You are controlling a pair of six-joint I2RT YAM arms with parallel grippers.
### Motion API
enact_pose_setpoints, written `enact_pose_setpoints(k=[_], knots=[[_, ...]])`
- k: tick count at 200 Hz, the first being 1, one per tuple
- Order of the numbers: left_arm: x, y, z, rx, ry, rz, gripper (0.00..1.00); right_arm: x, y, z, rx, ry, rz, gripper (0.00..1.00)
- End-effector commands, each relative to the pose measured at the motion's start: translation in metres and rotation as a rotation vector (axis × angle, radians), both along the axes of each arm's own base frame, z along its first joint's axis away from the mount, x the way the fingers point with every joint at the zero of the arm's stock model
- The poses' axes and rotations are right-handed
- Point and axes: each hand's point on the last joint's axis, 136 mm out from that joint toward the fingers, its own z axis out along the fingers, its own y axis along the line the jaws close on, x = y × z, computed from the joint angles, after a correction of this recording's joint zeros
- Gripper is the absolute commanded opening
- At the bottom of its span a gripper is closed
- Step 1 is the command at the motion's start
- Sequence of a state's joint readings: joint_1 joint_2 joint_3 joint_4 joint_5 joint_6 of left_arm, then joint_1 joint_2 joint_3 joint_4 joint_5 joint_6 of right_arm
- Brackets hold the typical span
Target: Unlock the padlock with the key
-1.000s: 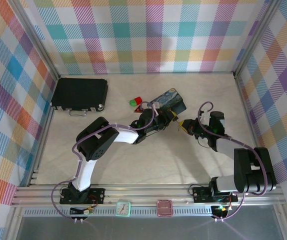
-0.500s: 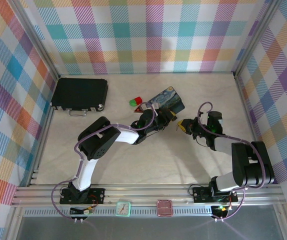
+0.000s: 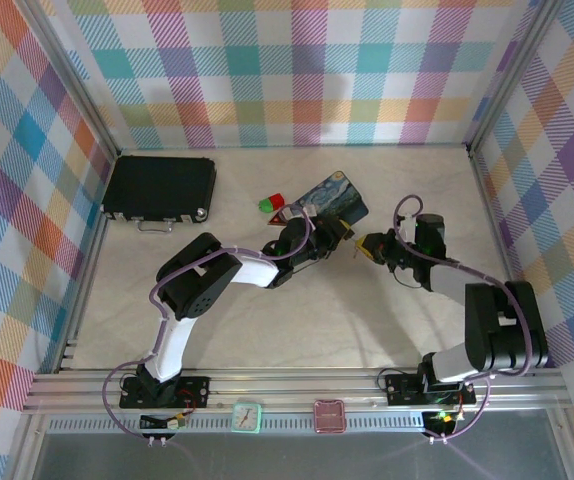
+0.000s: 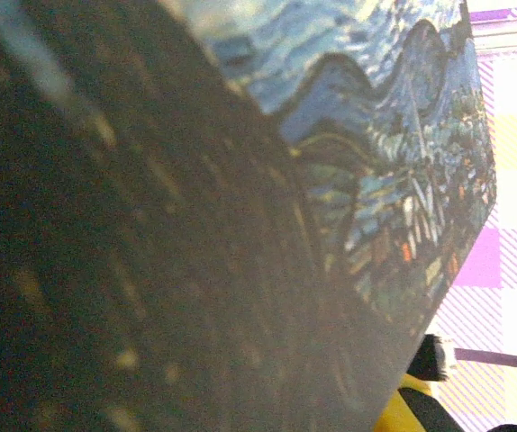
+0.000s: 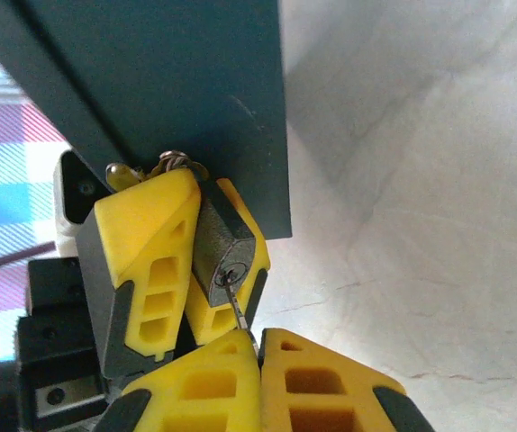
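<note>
In the right wrist view the small dark padlock [image 5: 225, 241] is clamped between the yellow fingers [image 5: 146, 243] of my left gripper [image 5: 203, 270], keyhole facing the camera. Its silvery shackle [image 5: 174, 162] peeks out above, against the tin. The thin silvery key [image 5: 240, 310] is pinched in my right gripper [image 5: 260, 346], which is shut on it. The key's tip sits in the keyhole and its head is hidden between the pads. From above, the left gripper [image 3: 344, 236] and right gripper [image 3: 366, 245] meet tip to tip mid-table.
The blue painted tin [image 3: 332, 197] lies just behind the grippers and looms close in the left wrist view [image 4: 376, 135]. Red and green blocks [image 3: 271, 204] sit to its left. A black case [image 3: 160, 187] lies at the far left.
The right wrist has shifted slightly away from me and to the left. The blue tin has slid a little to the left. Both grips are unchanged.
</note>
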State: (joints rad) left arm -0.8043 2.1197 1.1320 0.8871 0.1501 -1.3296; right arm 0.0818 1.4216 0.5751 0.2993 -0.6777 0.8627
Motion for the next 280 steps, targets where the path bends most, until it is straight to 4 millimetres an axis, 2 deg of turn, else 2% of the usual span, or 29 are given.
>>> enact_pose_setpoints(k=[1,25,52,83,105,145,177,198,223,240,252,280], knots=[[-0.044,-0.042,0.032,-0.106,-0.016,-0.207,0.00,0.014,-0.013,0.018,-0.184,-0.168,-0.015,0.00],[-0.041,-0.041,0.034,-0.110,-0.035,-0.193,0.00,0.014,-0.011,0.019,-0.131,-0.115,-0.067,0.00],[-0.039,-0.040,0.034,-0.104,-0.058,-0.180,0.00,0.012,-0.006,0.014,0.045,0.033,-0.157,0.00],[-0.040,-0.039,0.029,-0.091,-0.071,-0.183,0.00,0.011,-0.001,0.023,0.228,0.155,-0.224,0.00],[-0.042,-0.041,0.026,-0.090,-0.072,-0.201,0.00,0.013,0.000,0.041,0.303,0.149,-0.230,0.00],[-0.049,-0.048,0.028,-0.098,-0.051,-0.262,0.00,0.024,-0.005,0.058,0.235,0.070,-0.156,0.00],[-0.054,-0.054,0.036,-0.114,-0.042,-0.301,0.00,0.027,-0.006,0.054,0.105,-0.034,-0.089,0.00],[-0.054,-0.053,0.034,-0.107,-0.035,-0.297,0.00,0.026,-0.010,0.054,0.005,-0.101,-0.072,0.00],[-0.050,-0.053,0.029,-0.097,-0.031,-0.280,0.00,0.023,-0.020,0.043,-0.101,-0.060,-0.107,0.00],[-0.048,-0.054,0.025,-0.084,-0.043,-0.268,0.00,0.020,-0.024,0.033,-0.060,0.040,-0.170,0.00],[-0.047,-0.054,0.024,-0.078,-0.059,-0.263,0.00,0.020,-0.019,0.031,0.019,0.084,-0.186,0.00],[-0.046,-0.056,0.020,-0.066,-0.079,-0.270,0.00,0.023,-0.015,0.040,0.126,0.124,-0.188,0.00]])
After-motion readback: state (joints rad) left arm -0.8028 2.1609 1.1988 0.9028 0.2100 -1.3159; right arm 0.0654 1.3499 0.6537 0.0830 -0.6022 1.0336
